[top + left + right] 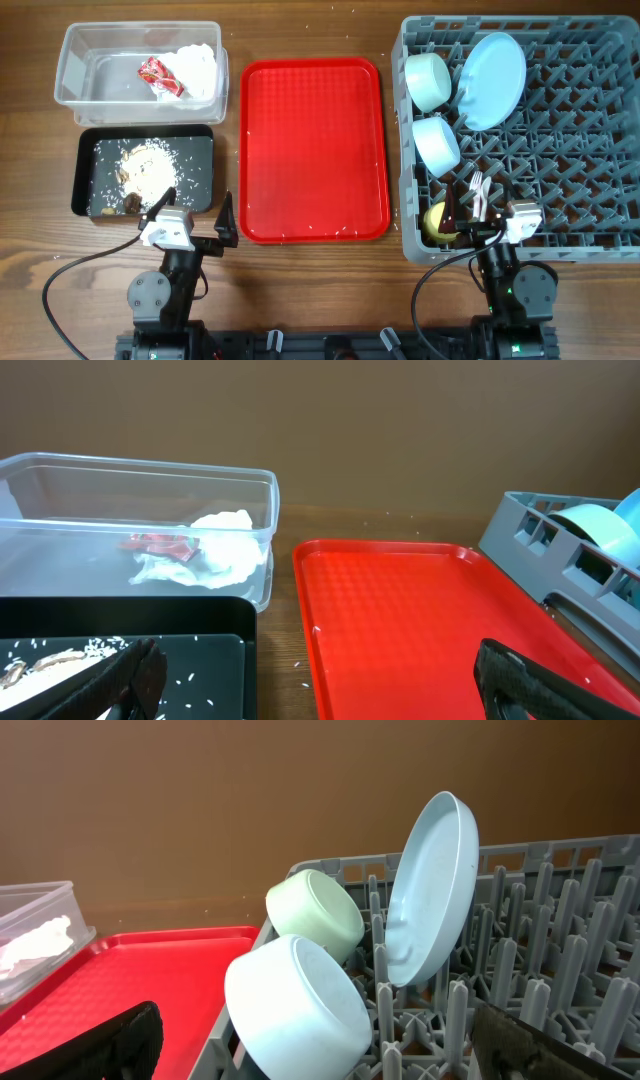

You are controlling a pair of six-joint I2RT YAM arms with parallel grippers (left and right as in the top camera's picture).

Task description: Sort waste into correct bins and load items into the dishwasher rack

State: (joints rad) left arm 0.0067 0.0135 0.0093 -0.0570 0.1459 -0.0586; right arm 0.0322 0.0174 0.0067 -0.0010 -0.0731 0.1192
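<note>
The grey rack (580,150) holds the pale blue plate (492,80), pale green bowl (428,80), pale blue bowl (437,145), yellow cup (436,222) and white fork (478,188). I cannot make out the spoon. My right gripper (478,212) is open and empty over the rack's near edge; its wrist view (330,1060) shows the blue bowl (295,1010). The clear tub (65,80) holds the red wrapper (158,75) and napkin (198,68). The black tray (85,170) holds rice scraps (145,170). My left gripper (198,215) is open and empty at its near right corner.
The red serving tray (310,150) lies between the bins and the rack, with a few rice grains on it and on the wood beside it. In the left wrist view it (400,620) lies right of the black tray (220,650).
</note>
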